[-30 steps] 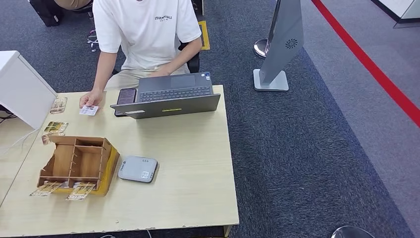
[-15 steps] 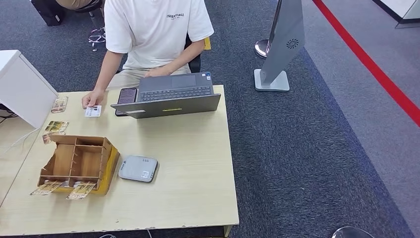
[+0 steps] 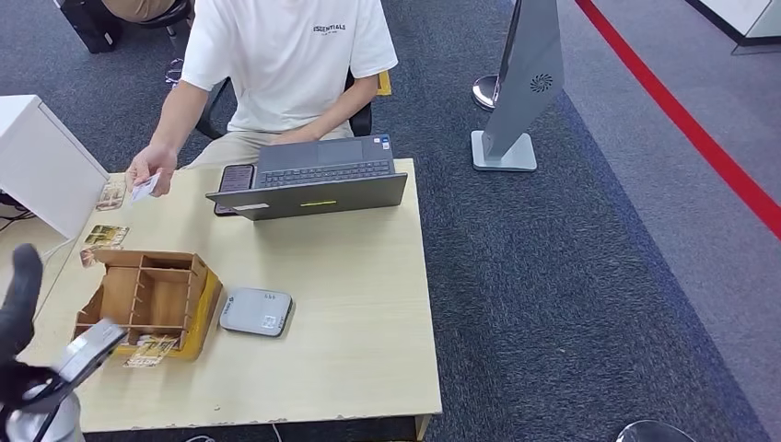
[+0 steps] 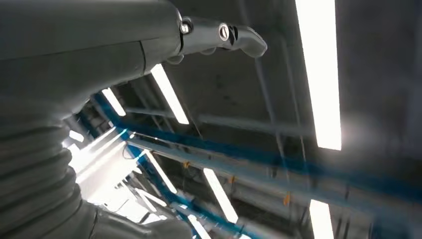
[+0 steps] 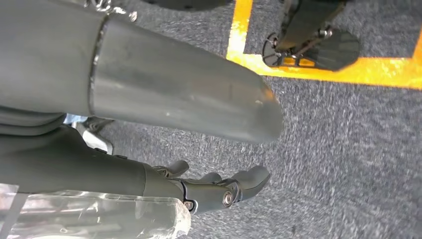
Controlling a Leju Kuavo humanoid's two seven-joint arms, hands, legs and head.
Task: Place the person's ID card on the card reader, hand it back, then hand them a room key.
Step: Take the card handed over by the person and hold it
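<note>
1. ID card point(image 3: 145, 187) — pinched in the person's hand point(image 3: 150, 168) above the table's point(image 3: 368, 304) far-left corner, long axis tilted, far end raised.
2. Left hand point(image 3: 20, 318) raised at near left, empty, fingers spread.
3. Right hand point(image 5: 219, 186) hangs over carpet — loosely extended, empty.

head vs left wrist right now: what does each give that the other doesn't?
Head only: the person's hand holding the ID card above the table, plus the card reader, the wooden organizer and the laptop. Left wrist only: ceiling light strips and blue beams overhead, so that camera points upward. Both: the left hand, raised and holding nothing.
</note>
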